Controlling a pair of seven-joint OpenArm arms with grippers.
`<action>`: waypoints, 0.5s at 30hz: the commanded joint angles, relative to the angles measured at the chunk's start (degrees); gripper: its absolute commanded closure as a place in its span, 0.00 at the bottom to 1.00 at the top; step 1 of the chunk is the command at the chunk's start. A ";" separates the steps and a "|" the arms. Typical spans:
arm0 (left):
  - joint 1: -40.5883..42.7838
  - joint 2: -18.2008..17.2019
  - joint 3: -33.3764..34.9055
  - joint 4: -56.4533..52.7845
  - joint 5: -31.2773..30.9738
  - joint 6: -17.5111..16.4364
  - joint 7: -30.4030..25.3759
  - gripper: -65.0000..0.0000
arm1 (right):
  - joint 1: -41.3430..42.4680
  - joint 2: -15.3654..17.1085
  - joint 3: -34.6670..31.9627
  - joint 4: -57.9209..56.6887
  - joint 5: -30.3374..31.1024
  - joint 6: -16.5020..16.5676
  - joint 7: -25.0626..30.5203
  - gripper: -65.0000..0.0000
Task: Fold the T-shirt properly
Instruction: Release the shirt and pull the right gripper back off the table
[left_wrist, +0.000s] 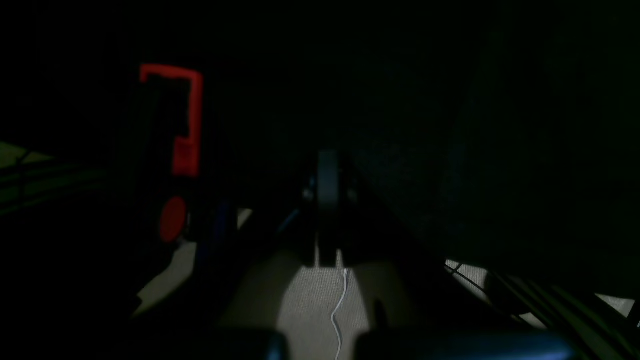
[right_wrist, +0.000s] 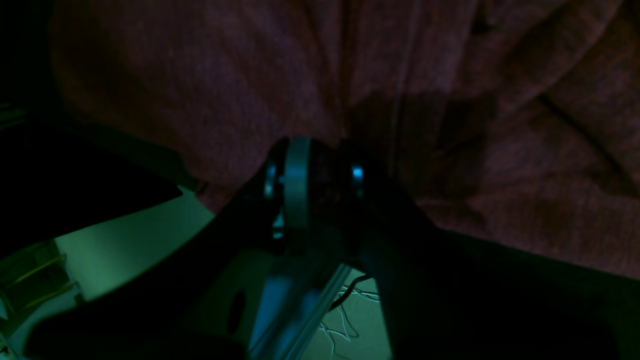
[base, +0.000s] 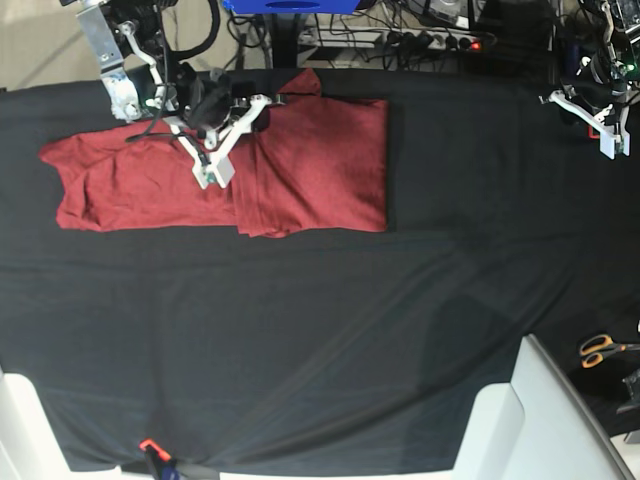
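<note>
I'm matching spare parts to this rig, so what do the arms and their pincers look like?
Both arms are white frames around black joint blocks. The right pincer has slim white fingers forming a V, with black cables looping behind its wrist. The left pincer shows white fingers too, on a black and white wrist; its close view is too dark for detail.

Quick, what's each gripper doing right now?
Left gripper: shut, holding nothing, away from the T-shirt.
Right gripper: part shut, holding nothing, above the T-shirt.
</note>
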 joint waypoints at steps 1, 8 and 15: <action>0.09 -1.10 -0.42 0.71 -0.30 0.07 -0.98 1.00 | -0.58 0.17 0.16 0.59 0.11 0.07 0.06 0.86; 0.09 -1.10 -0.42 0.71 -0.30 0.07 -0.98 1.00 | -2.17 0.26 0.25 13.51 -0.24 -0.28 -2.22 0.86; 0.27 -1.10 -0.51 0.71 -0.30 0.07 -0.98 1.00 | 0.12 4.22 15.19 22.21 0.29 0.07 -4.77 0.78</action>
